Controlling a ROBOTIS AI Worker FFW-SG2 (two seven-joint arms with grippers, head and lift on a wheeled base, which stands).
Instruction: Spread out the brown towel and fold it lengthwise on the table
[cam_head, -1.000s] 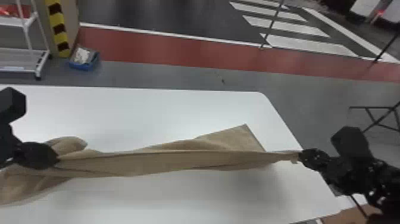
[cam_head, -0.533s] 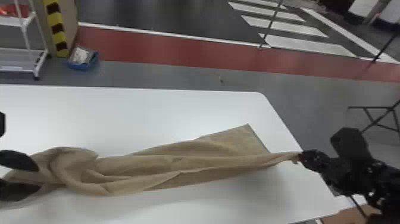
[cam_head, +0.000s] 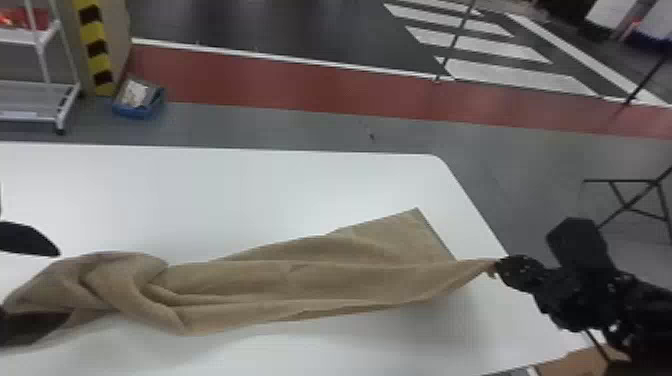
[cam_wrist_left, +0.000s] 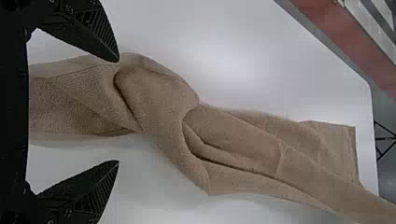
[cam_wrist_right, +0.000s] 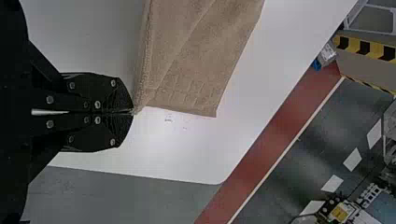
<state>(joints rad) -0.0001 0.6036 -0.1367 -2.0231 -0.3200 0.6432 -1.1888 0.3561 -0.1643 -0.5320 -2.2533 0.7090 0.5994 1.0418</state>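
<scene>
the brown towel (cam_head: 320, 280) lies lengthwise left to right, left gripper (cam_head: 64, 285) wide open, right gripper (cam_head: 497, 266) pinching its right corner.

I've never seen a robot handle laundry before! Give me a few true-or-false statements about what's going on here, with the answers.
1. The right gripper is pinching the brown towel. True.
2. The left gripper is shut on the towel too. False: its fingers stand wide apart.
3. The table is white. True.
4. The towel lies flat and neatly folded. False: it is bunched and creased, most of all towards the robot's left.
5. A blue bin stands on the floor beyond the table. True.
</scene>
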